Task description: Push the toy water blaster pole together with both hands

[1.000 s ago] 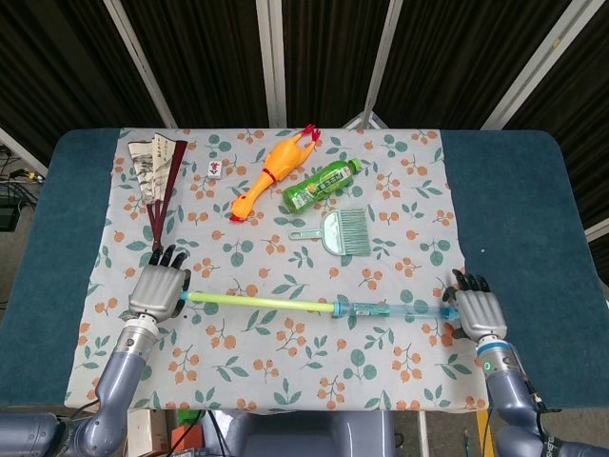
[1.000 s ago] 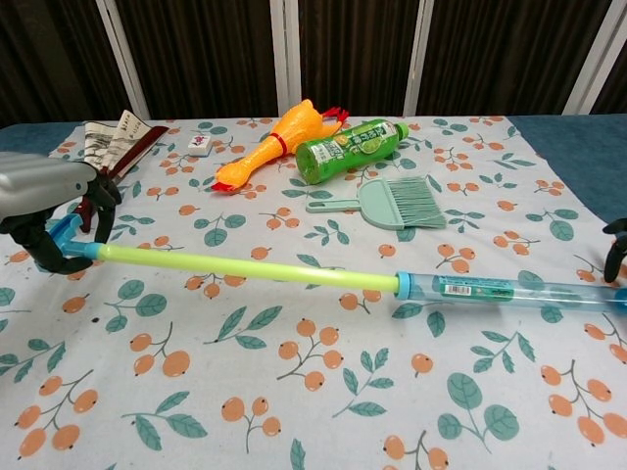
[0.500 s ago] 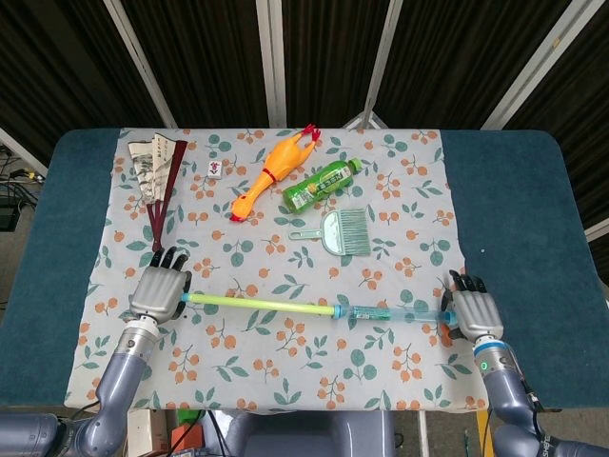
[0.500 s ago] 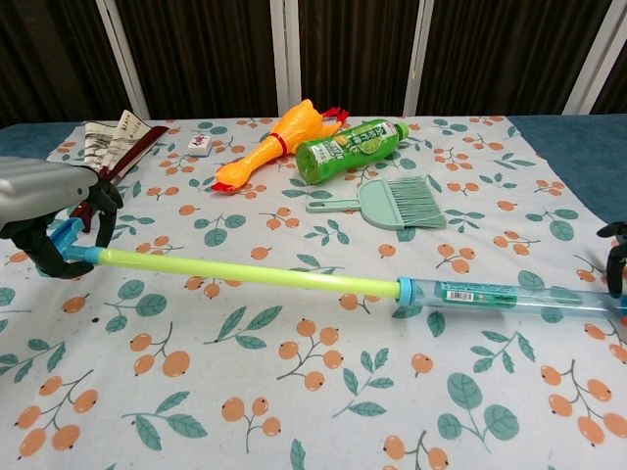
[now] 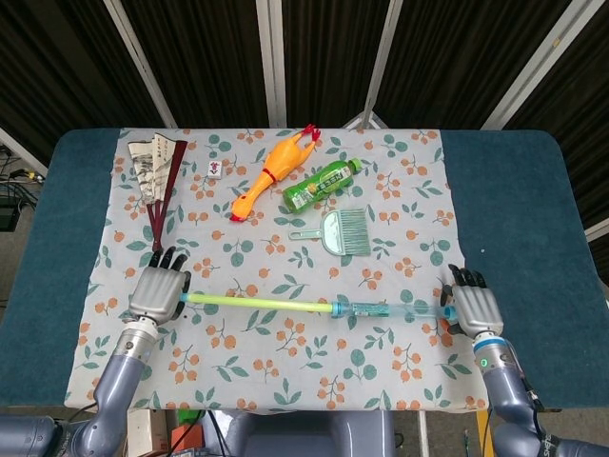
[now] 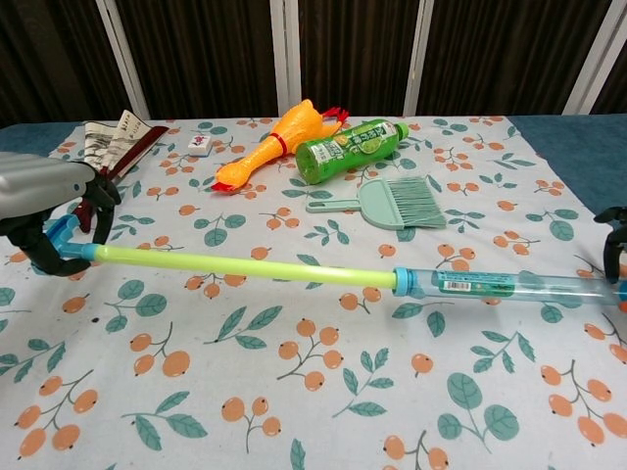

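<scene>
The toy water blaster pole lies across the near part of the floral cloth. Its yellow-green rod (image 5: pixel 262 303) (image 6: pixel 245 264) runs into a clear blue barrel (image 5: pixel 390 310) (image 6: pixel 500 285). My left hand (image 5: pixel 160 292) (image 6: pixel 44 196) grips the blue handle at the rod's left end, fingers curled round it. My right hand (image 5: pixel 474 309) (image 6: pixel 613 245) holds the barrel's far right end; in the chest view only its dark fingers show at the frame edge. Much of the rod still shows outside the barrel.
Behind the pole lie a teal hand brush (image 5: pixel 338 232), a green bottle (image 5: pixel 321 184), an orange rubber chicken (image 5: pixel 271 171), a small white tile (image 5: pixel 217 169) and a folded fan (image 5: pixel 157 167). The cloth covers a blue table (image 5: pixel 523 209).
The right hand and the barrel end have shifted slightly left and up. The left hand has barely moved.
</scene>
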Controlling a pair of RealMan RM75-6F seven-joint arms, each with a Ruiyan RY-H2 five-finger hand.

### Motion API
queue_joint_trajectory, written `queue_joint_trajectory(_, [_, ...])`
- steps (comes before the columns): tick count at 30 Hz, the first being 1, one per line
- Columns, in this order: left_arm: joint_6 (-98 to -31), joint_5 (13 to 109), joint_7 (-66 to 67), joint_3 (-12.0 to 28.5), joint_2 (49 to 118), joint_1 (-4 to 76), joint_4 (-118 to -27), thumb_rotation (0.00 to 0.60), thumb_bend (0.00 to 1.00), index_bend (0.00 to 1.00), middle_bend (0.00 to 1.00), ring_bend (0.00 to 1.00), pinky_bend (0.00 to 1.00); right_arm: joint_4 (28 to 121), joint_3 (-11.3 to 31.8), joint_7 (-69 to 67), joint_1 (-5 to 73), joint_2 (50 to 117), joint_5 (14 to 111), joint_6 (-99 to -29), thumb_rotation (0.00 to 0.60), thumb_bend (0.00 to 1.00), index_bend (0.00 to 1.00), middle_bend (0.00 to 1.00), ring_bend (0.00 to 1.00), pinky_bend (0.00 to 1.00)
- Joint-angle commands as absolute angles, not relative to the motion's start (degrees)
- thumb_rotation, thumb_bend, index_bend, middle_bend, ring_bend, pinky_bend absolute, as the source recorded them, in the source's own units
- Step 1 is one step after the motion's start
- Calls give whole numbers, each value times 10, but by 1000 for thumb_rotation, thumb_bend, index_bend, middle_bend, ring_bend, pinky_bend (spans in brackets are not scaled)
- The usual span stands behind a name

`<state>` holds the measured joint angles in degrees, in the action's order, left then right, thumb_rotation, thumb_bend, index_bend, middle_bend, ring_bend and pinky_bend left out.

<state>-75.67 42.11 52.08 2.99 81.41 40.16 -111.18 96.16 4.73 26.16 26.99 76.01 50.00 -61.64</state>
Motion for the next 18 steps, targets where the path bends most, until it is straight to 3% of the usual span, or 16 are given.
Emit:
queue_joint_trajectory(1, [-758, 425, 521, 29, 814, 402, -1116, 600, 529, 614, 140, 0, 48, 971, 49, 261, 271, 756, 504, -619, 600, 427, 622, 66, 0, 0])
queue_joint_trajectory(18, [-772, 434, 530, 39, 834, 408, -1128, 600, 529, 615, 140, 0, 48, 1019, 60, 283, 288, 750, 505, -632, 600, 428, 632, 70, 0, 0])
